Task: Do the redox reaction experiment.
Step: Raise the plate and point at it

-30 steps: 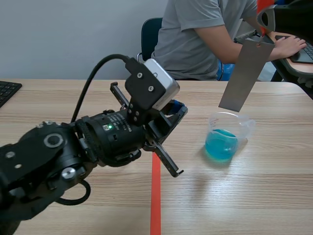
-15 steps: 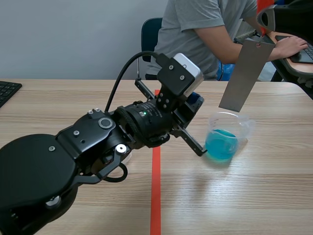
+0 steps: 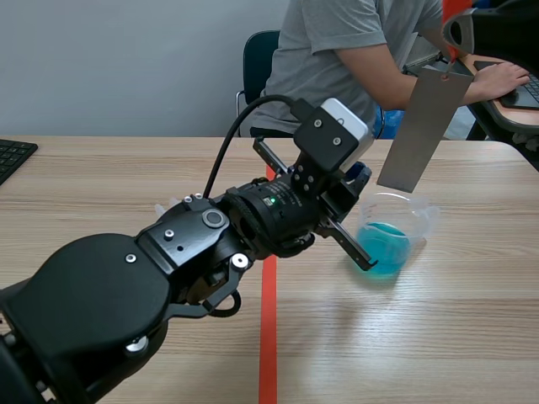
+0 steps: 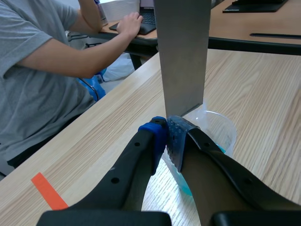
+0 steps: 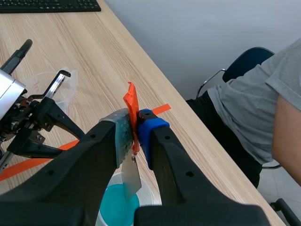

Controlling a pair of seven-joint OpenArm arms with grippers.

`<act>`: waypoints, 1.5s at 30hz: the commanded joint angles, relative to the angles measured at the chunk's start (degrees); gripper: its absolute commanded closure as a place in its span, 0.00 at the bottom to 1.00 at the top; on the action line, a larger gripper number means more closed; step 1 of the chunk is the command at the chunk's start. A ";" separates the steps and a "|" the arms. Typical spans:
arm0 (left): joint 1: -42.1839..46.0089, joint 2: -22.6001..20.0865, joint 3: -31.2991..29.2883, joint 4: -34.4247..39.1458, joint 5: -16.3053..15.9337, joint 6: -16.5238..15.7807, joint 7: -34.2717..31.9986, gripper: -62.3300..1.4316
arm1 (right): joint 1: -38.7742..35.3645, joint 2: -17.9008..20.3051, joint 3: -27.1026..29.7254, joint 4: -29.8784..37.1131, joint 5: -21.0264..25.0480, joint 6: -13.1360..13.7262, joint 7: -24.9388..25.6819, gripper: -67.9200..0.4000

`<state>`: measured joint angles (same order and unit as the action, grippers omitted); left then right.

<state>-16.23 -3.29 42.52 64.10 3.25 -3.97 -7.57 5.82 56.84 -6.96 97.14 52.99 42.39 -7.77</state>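
Clear beaker [image 3: 418, 220] of blue liquid [image 3: 386, 244] stands upright, its wall close to the left claw [image 4: 167, 135]. Grey metal strip [image 3: 421, 130] hangs from the right claw [image 5: 135, 125].

Wooden table [image 3: 472, 337] is carrying a beaker [image 3: 400, 240] holding blue liquid; a black keyboard [image 3: 13, 156] is lying at its far-left edge.

The strip [image 3: 421, 130] is dull grey sheet metal, smooth and matt, with a crumpled orange tape tab [image 5: 131, 106] at its top. The beaker [image 3: 417, 212] is clear, glossy plastic. The table [image 3: 438, 337] is pale wood-grain with a soft sheen. The person's shirt [image 3: 337, 50] is grey cloth.
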 commanded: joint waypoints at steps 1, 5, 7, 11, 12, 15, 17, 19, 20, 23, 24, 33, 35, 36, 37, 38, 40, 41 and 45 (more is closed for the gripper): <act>-1.07 0.72 0.00 1.09 -0.17 0.11 -1.64 0.93 | 0.85 0.92 1.33 0.52 0.61 0.33 0.61 0.99; -1.07 0.68 0.00 1.09 0.87 0.11 -1.64 0.93 | 0.85 0.92 1.33 0.52 0.59 0.33 0.61 0.99; -1.07 0.68 0.00 1.09 0.87 0.11 -1.64 0.93 | 0.85 0.92 1.33 0.52 0.59 0.33 0.61 0.99; -1.07 0.68 0.00 1.09 0.87 0.11 -1.60 0.93 | 0.85 0.92 1.33 0.52 0.59 0.33 0.61 0.99; -1.07 0.68 0.00 1.09 0.87 0.11 -1.57 0.93 | 0.85 0.92 1.33 0.52 0.59 0.33 0.61 0.99; -1.07 0.68 0.00 1.09 0.87 0.11 -1.42 0.93 | 0.85 0.92 1.33 0.52 0.59 0.33 0.61 0.99; -1.07 0.68 0.00 1.09 0.87 0.11 -1.40 0.93 | 0.85 0.92 1.33 0.52 0.59 0.33 0.61 0.99; -1.07 0.68 0.00 1.09 0.87 0.11 -1.40 0.93 | 0.85 0.92 1.33 0.52 0.59 0.33 0.61 0.99; -1.07 0.68 0.00 1.09 0.87 0.11 -1.40 0.93 | 0.85 0.92 1.33 0.52 0.59 0.33 0.61 0.99; -1.07 0.68 0.00 1.09 0.87 0.11 -1.40 0.93 | 0.85 0.92 1.33 0.52 0.59 0.33 0.61 0.99; -1.07 0.66 0.00 1.09 0.87 0.11 -1.38 0.93 | 0.85 0.92 1.33 0.52 0.59 0.33 0.61 0.99; -0.92 0.31 -0.02 1.09 0.85 0.15 -0.50 0.93 | 0.85 0.92 1.33 0.52 0.61 0.33 0.61 0.99; -0.72 0.02 -0.20 1.11 0.87 0.17 -0.48 0.93 | 0.85 0.92 1.33 0.52 0.61 0.33 0.63 0.99; -0.59 -0.28 -0.24 1.18 0.87 0.20 -0.52 0.93 | 0.85 0.92 1.33 0.52 0.61 0.33 0.63 0.99; -0.39 -0.74 -0.22 1.33 0.87 0.20 -0.61 0.93 | 0.85 0.92 1.33 0.52 0.61 0.33 0.63 0.99; -0.07 -1.22 -0.24 1.44 0.90 0.20 -1.01 0.93 | 0.85 0.92 1.33 0.52 0.61 0.33 0.63 0.99; 0.90 -2.49 -0.24 2.08 0.92 0.37 -2.27 0.93 | 0.85 0.92 1.33 0.52 0.61 0.33 0.63 0.99; 1.46 -3.23 -0.33 2.62 0.94 0.37 -2.97 0.93 | 0.85 0.92 1.33 0.52 0.61 0.33 0.63 0.99; 4.83 -6.47 -1.92 7.08 1.11 0.39 -4.04 0.93 | 0.85 0.92 1.33 0.52 0.61 0.33 0.63 0.99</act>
<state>-11.84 -9.58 41.41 68.18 4.54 -3.68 -10.57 5.82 56.84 -6.96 97.14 52.99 42.39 -7.77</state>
